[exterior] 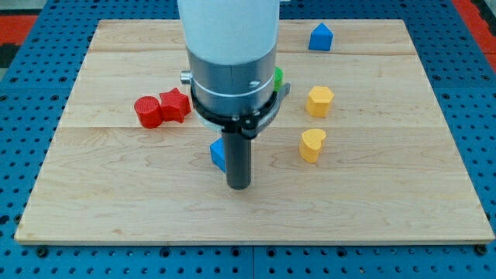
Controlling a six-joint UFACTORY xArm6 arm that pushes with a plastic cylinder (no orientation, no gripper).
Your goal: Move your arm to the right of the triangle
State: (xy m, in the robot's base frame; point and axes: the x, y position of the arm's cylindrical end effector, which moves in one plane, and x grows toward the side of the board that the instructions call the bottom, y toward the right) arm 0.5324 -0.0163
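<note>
A: Where is my tip [238, 186] found, and is anything carried by it?

B: It is set on the wooden board [387, 194] just below the middle. Nothing is held; it is a bare dark rod. A blue block [218, 153], partly hidden behind the rod, is seen touching its left side. Its shape cannot be made out, so whether it is a triangle cannot be told.

A: What else is counted?

B: Two red blocks [162, 108] are seen touching at the view's left. Two yellow blocks are placed at the right: a hexagonal one [319, 101] above a heart-shaped one [312, 144]. A second blue block [320, 37], triangular, lies near the top. A green block [277, 77] is mostly hidden by the arm's body.

A: And the surface?

B: The pale board is laid on a blue perforated table [480, 116].
</note>
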